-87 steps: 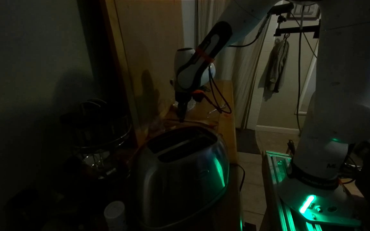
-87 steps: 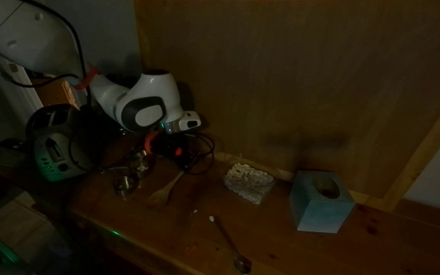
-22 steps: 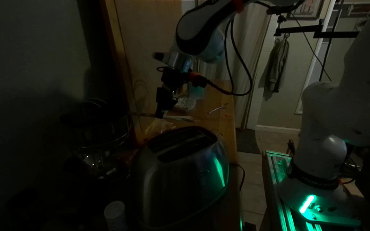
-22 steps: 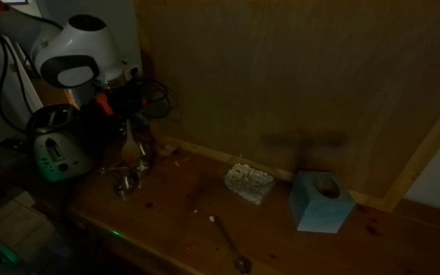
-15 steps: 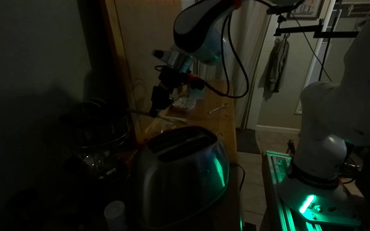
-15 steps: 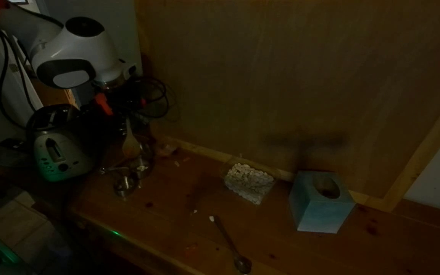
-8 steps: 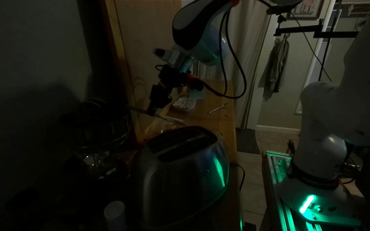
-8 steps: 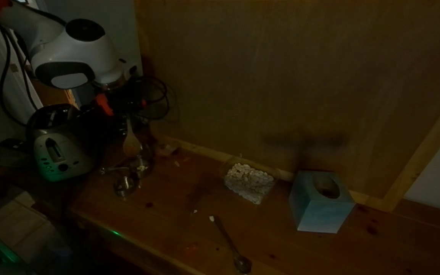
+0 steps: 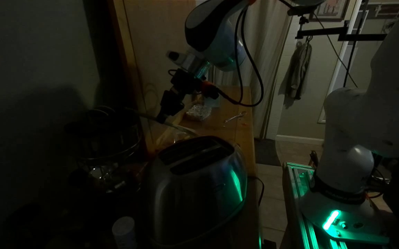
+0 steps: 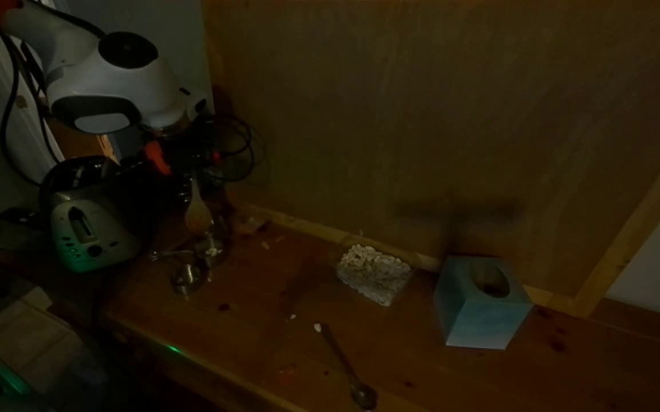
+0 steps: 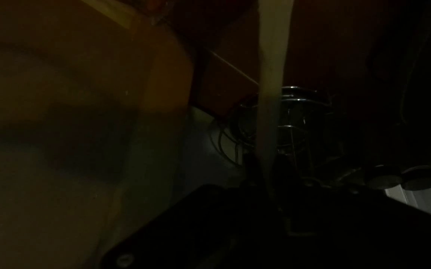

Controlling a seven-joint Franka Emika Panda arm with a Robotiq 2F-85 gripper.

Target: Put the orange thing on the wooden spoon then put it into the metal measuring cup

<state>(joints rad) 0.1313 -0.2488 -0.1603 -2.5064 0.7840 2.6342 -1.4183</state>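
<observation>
Pinching the wooden spoon (image 10: 198, 210) by its handle in the tool (image 11: 267, 166), narrowed to the handle's thickness. Held above the surface (image 10: 255, 329), tilted in both exterior views with the bowl end lowest. In an exterior view, overlapping the edge of a metal measuring cup (image 10: 213, 261); cannot tell whether touching or apart. Pale, with a faint orange patch (image 10: 197, 224) in the bowl, too dim to tell thing from stain.
</observation>
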